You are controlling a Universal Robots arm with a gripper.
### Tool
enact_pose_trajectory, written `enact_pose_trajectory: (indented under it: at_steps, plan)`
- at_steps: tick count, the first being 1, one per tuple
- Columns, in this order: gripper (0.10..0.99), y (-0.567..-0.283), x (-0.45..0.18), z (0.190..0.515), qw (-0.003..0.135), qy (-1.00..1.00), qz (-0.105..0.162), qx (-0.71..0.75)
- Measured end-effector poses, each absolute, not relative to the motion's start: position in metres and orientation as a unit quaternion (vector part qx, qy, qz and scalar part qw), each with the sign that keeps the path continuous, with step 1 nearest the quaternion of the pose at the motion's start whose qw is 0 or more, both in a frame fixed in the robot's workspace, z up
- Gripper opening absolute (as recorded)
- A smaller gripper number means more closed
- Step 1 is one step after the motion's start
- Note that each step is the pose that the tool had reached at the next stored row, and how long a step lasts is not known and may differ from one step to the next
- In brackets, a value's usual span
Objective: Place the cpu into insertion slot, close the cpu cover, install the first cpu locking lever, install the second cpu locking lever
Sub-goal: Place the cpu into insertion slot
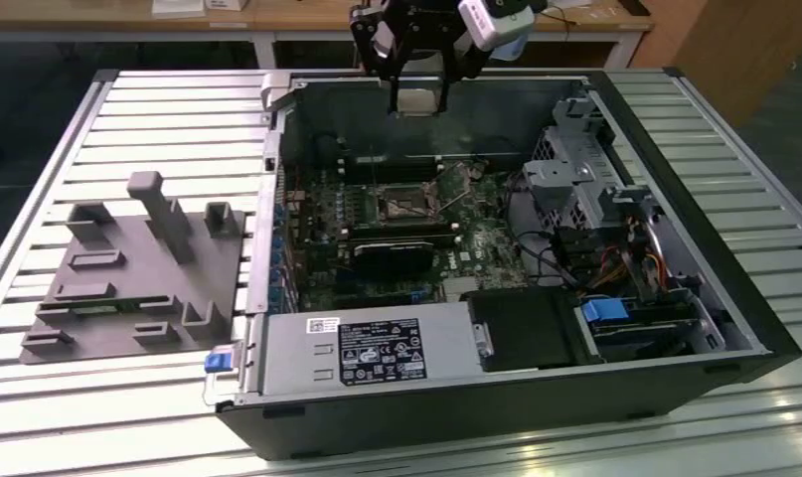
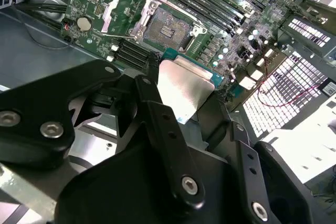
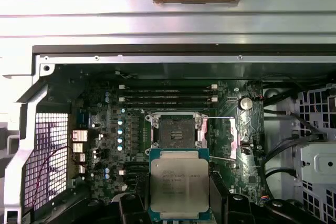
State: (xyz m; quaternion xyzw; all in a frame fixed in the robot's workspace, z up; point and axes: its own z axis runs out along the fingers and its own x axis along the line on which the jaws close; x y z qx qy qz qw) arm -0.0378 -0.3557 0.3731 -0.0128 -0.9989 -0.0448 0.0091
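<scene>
Pinching the cpu [image 3: 178, 182] — hand [image 3: 179, 207] closed on its edges.

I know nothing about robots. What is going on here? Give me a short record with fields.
pincer: shut on the chip
chip: square, silvery top, held in the air over the open computer case
socket: empty, dark centre showing
cover: swung open beside the socket
work so far: chip not yet set in the socket
</scene>
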Motion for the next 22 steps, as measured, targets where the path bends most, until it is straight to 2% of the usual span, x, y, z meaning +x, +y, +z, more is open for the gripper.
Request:
enact_pose_trajectory:
  at_steps: [12, 22]
  plan:
    - [0.537, -0.356, -0.039, 0.36, 0.002, -0.999, -0.045, -0.013]
    - [0.537, -0.356, -0.04, 0.343, 0.002, -0.999, -0.045, -0.012]
